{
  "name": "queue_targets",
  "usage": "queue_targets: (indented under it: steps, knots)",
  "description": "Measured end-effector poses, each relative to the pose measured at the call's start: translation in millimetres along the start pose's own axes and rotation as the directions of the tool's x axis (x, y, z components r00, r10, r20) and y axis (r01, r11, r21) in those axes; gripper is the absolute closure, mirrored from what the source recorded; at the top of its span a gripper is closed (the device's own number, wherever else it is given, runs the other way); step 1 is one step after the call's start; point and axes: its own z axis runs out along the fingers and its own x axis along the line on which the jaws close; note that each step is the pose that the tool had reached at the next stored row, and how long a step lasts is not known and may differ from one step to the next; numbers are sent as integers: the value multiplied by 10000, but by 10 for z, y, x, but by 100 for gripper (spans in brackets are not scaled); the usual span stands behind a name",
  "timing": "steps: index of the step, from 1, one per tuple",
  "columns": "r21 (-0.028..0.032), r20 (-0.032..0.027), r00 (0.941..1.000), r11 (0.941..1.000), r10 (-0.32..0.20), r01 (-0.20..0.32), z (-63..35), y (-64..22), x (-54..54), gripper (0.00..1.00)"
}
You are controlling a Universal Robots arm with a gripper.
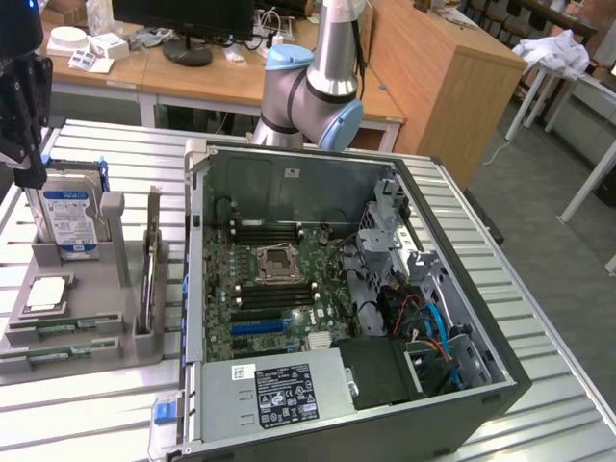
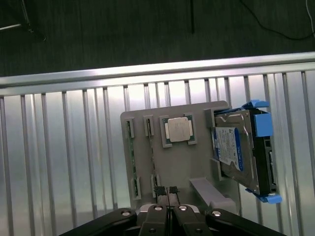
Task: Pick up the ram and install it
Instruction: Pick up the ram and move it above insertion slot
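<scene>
- The gripper [image 2: 165, 191] has its fingers [image 2: 158, 190] pressed together with no gap, holding nothing. They hang over the edge of the grey holder [image 2: 172, 167], clear of the parts.
- The ram [image 1: 60, 328] stands on its long edge in a slot of that holder. Its long axis runs across the exterior view from left to right, and a second stick [image 1: 48, 354] lies parallel just beside it.
- Beyond these sit the processor chip [image 2: 178, 129] and the upright hard drive [image 2: 241, 152].
- The open computer case [image 1: 346, 289] is at the exterior view's right.

Even room light, probably overhead; glare on the metal table [image 2: 74, 147].
</scene>
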Motion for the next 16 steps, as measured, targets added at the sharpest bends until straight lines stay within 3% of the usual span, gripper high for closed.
queue_targets:
  steps: [11, 16]
  knots:
    - [0, 0, 10000, 10000, 0, 0, 0, 0, 0, 89]
    - [-1, 0, 10000, 10000, 1, -1, 0, 0, 0, 70]
